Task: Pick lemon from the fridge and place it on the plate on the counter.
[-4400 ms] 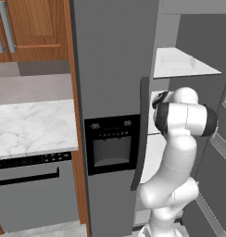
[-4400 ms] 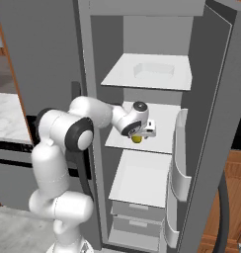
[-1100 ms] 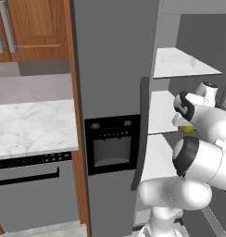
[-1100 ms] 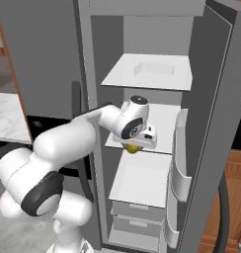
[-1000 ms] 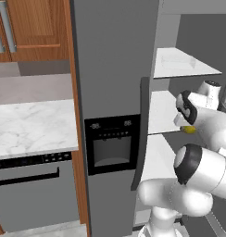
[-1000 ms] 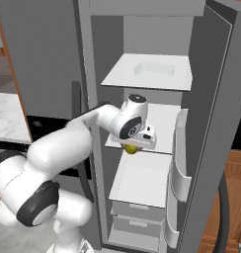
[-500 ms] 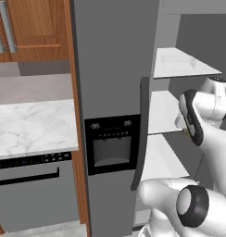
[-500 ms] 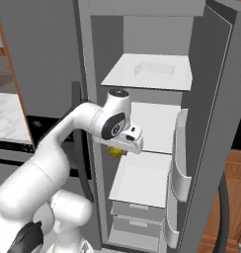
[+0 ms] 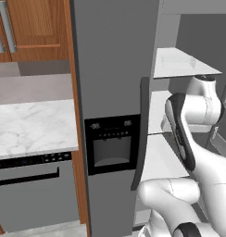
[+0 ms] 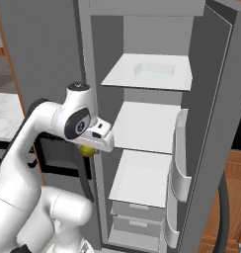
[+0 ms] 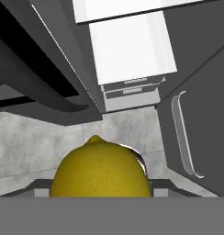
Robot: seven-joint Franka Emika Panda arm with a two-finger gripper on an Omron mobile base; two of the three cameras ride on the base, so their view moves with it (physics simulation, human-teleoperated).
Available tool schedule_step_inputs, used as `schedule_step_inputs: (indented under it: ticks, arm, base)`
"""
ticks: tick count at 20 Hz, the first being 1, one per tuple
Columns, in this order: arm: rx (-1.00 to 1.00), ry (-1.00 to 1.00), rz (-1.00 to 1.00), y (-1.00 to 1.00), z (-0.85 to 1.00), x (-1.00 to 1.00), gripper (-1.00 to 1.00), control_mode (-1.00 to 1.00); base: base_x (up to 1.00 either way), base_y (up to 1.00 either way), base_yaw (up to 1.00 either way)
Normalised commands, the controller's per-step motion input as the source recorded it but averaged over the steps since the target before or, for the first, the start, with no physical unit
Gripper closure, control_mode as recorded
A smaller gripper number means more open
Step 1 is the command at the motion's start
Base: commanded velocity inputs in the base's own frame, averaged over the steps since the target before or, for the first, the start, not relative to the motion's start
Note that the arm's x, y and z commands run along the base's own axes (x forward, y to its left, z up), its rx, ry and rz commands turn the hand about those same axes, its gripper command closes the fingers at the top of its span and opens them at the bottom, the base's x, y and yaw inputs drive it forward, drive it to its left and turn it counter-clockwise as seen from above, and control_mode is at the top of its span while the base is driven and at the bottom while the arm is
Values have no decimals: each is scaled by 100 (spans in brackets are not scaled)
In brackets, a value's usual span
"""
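Now the claw (image 10: 91, 147) pinches the small oval yellow lemon (image 10: 87, 150)!
It hangs just outside the tall dark grey fridge (image 10: 211, 99), white shelves (image 10: 142, 127) beyond it, grey floor below.

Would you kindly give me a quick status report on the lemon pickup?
Hand shut on lemon. Lemon outside the fridge, beside its handle. Plate not reached yet.

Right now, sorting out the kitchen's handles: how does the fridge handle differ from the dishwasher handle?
The fridge handle runs vertically and is long; the dishwasher handle lies horizontally and is shorter. The fridge handle bows out from its door; the dishwasher handle looks straight. Both are dark grey bars.
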Motion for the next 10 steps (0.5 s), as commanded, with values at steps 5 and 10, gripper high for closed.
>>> schedule_step_inputs:
  ticks: [5, 10]
  arm:
    - [-1, 0, 0, 40, 35, -54, 100, -100]
    - [0, 0, 0, 31, 31, -64, 100, -100]
  base:
    - [0, 0, 0]
    - [0, 0, 0]
